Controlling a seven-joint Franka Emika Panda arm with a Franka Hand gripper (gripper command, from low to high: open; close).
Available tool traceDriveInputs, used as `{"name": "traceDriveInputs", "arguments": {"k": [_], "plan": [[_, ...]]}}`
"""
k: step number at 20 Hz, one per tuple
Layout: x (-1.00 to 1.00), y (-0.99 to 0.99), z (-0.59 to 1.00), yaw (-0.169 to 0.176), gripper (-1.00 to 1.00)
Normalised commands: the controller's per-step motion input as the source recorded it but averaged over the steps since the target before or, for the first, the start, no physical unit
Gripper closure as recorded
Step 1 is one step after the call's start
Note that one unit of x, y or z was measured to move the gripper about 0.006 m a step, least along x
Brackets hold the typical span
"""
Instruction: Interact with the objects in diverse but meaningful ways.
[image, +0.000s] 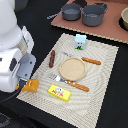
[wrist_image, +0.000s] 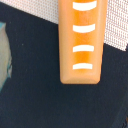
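The orange ridged bread block (image: 31, 86) lies at the corner of the woven placemat (image: 102, 75) on the exterior view's left. It is in the upper middle of the wrist view (wrist_image: 82, 42), partly on the mat and partly over the dark table. My gripper (image: 22, 81) hangs right beside the block; its fingers are hidden by the hand, so I cannot tell whether they touch it. The dark brown sausage (image: 52, 58), round tan plate (image: 73, 68), yellow red-labelled box (image: 59, 92) and white-and-blue carton (image: 80, 42) lie on the mat.
Two utensils with orange wooden handles lie around the plate. Two grey pots (image: 71, 12) (image: 93, 15) and a bowl (image: 124, 19) stand on a brown board at the back. The arm's white body fills the exterior view's left.
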Motion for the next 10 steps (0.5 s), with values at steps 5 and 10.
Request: {"name": "traceDriveInputs", "arguments": {"k": [5, 10], "plan": [[0.02, -0.04, -0.26, 0.035, -1.00], [0.01, 0.00, -0.28, 0.050, -1.00]]}}
